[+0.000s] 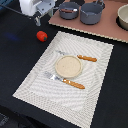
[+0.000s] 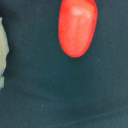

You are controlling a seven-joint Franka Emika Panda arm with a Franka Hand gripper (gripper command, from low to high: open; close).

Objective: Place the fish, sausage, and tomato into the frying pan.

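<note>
- One robot arm appeared at the top of the exterior view, its white gripper (image 1: 38, 19) hanging above a dark tabletop (image 1: 15, 55).
- Its fingers were blurred in that view, and absent from the wrist view, but the claw was open; nothing appeared to be held.
- Below the claw in the exterior view, and a little toward that view's right, lay the tomato (image 1: 41, 35), near the claw, resting on the dark tabletop just off the corner of a pale striped placemat (image 1: 35, 80).
- Seen from the wrist view, the tomato (image 2: 77, 27) looked like a glossy red oval, longer than wide, with bare dark surface all around it.
- Well away from the claw, toward the exterior view's right, stood the frying pan (image 1: 69, 10) on a pinkish board (image 1: 107, 30), with a similar grey pot (image 1: 91, 13) just beside it.
- A thin reddish shape inside the pan may have been the sausage, though it was too small to confirm; the fish could not be made out.
- Farther from the claw, in the middle of the placemat, sat a round cream plate (image 1: 68, 66) between an orange-handled knife (image 1: 86, 58) and an orange-handled fork (image 1: 70, 82).
- Judging from this, the next move called for lowering onto the tomato and closing across its narrow width.
</note>
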